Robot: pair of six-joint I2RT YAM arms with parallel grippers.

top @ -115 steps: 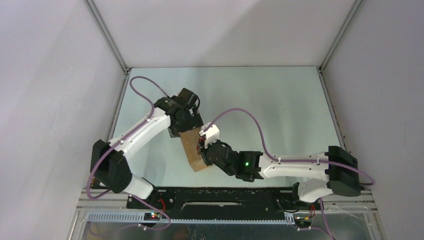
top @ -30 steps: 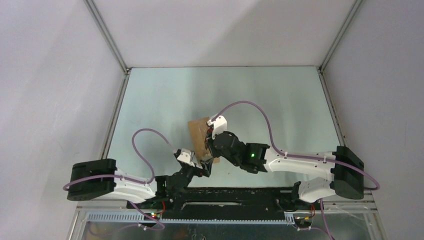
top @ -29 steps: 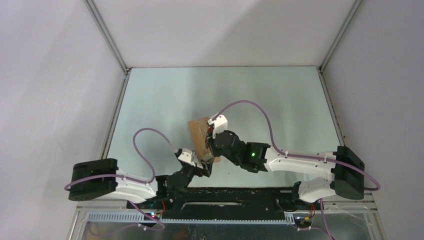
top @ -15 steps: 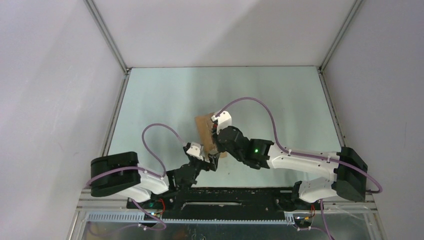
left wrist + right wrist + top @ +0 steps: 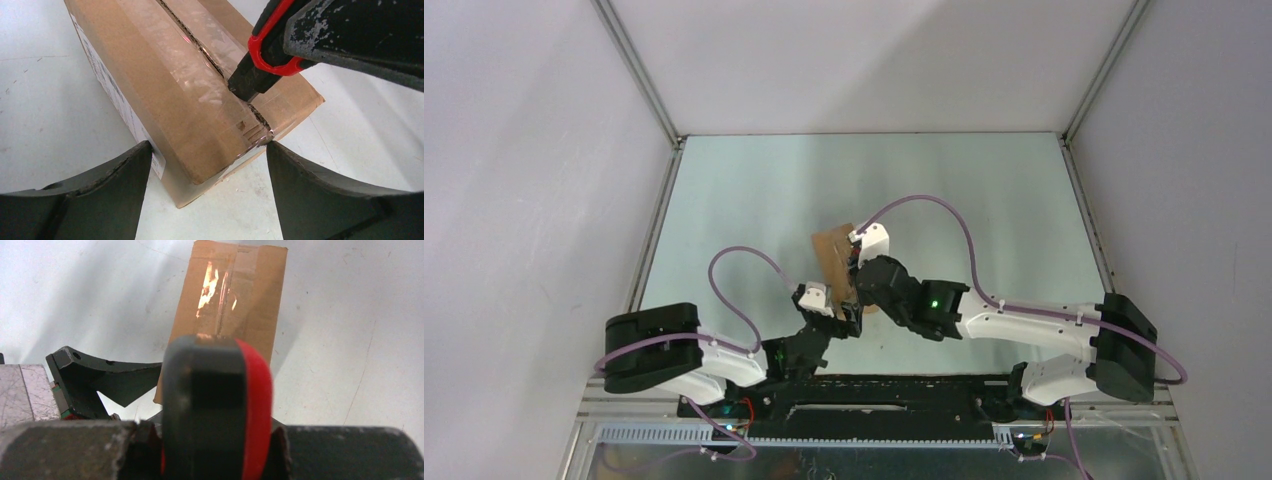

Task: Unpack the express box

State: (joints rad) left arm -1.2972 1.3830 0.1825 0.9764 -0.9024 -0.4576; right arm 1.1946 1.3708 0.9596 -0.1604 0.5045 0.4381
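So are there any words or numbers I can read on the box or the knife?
No text can be read in any of these pictures.
White label on the side of the express box: it has dark print, but it is seen edge-on and too small to read.
Utility knife: no words or brand show on it.
Clear tape on the box top: plain, no writing.

A robot test cell in a lab: plain white walls (image 5: 524, 220) framed by aluminium struts (image 5: 636, 72), a pale table (image 5: 984, 200), and 2 cabled robots, left arm (image 5: 714, 362) and right arm (image 5: 1024, 325), bolted to a black rail (image 5: 874, 392) beside a slotted cable duct (image 5: 844, 437).
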